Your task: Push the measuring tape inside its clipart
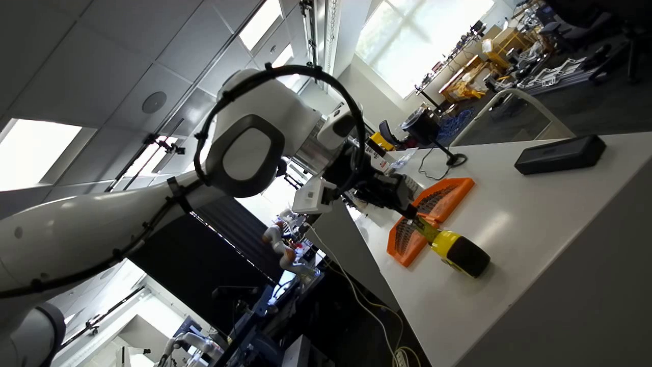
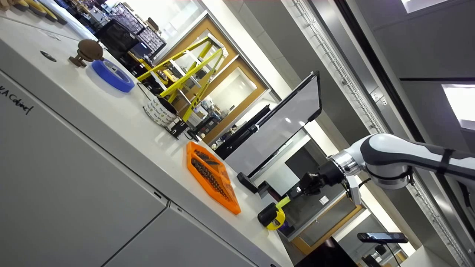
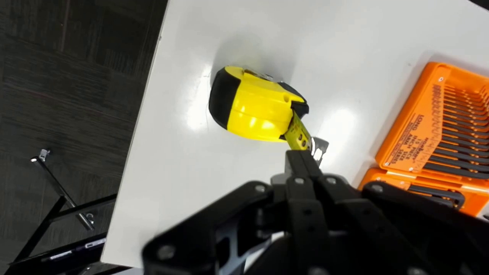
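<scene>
The measuring tape, a chunky yellow and black case, rests on the white table in both exterior views (image 1: 459, 253) (image 2: 275, 219) and in the wrist view (image 3: 258, 107). A short length of its yellow blade (image 3: 297, 134) sticks out towards my gripper, with a metal hook (image 3: 319, 149) at its end. My gripper's fingers are pressed together, at the blade's outer end in both exterior views (image 1: 410, 212) (image 2: 297, 192). In the wrist view the fingertips (image 3: 299, 153) overlap the blade's end beside the hook. Whether they touch the blade is hidden.
An open orange hex-key case (image 1: 457, 200) lies close behind the tape; it also shows in the wrist view (image 3: 405, 147). A flat black slab (image 1: 560, 154) lies farther along the table. A blue tape roll (image 2: 113, 77) and brown figurine (image 2: 89, 50) stand at the far end. The table edge (image 3: 143, 99) is near the tape.
</scene>
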Tool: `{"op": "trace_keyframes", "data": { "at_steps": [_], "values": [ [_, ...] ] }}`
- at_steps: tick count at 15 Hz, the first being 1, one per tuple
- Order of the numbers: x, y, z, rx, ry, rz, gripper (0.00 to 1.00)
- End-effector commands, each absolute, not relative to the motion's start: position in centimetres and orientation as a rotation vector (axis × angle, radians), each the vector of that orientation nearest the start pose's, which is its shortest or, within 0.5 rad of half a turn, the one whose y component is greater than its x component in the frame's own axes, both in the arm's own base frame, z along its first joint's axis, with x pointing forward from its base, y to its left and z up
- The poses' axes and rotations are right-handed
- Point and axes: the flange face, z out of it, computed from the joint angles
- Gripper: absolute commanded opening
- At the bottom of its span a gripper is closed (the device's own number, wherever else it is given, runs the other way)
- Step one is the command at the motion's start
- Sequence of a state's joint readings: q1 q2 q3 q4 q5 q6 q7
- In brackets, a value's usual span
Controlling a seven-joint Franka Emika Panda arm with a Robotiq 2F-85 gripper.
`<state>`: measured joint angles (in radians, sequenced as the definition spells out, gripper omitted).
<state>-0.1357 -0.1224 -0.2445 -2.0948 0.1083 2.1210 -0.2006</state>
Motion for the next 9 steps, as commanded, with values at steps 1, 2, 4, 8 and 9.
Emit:
{"op": "trace_keyframes", "data": {
  "at_steps": [1,2,4,8,9],
  "values": [
    [49.54,-19.38,48.81,-3.008,0.378,-0.301,0.0],
    [49.55,-19.35,48.79,-3.001,0.379,-0.299,0.0],
    [49.61,-19.27,48.68,-2.987,0.382,-0.296,0.0],
    [49.72,-19.02,48.24,-2.968,0.388,-0.278,0.0],
    [49.73,-18.95,48.1,-2.968,0.388,-0.272,0.0]
  ]
}}
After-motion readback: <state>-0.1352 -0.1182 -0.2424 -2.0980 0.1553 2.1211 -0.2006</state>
